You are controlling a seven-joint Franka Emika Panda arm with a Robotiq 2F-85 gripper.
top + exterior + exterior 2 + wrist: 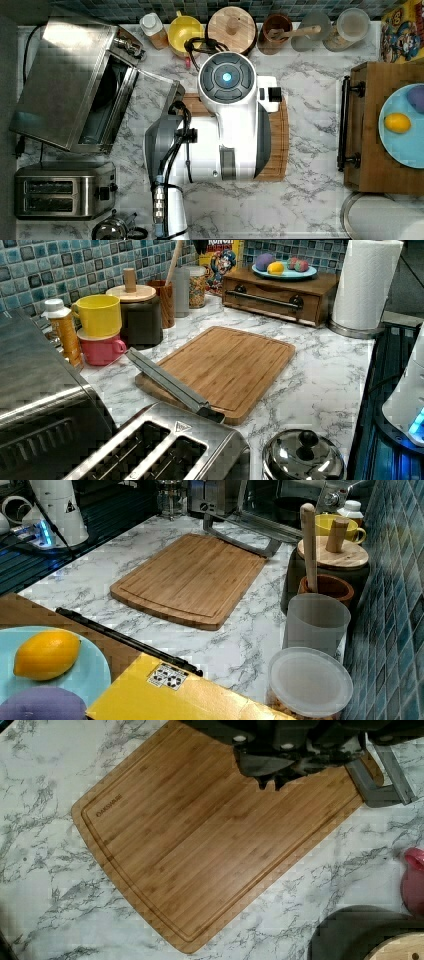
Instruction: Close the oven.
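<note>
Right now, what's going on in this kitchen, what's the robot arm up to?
The robot arm hangs over the wooden cutting board on the marble counter, holding nothing. The oven at the top view's left has its glass door dropped open, and the door's steel bar handle lies over the board's corner. The gripper is above the board near that handle, not touching it, so the door is not yet closed.

Brushed-steel oven at top view's left, glass door dropped open.
</note>
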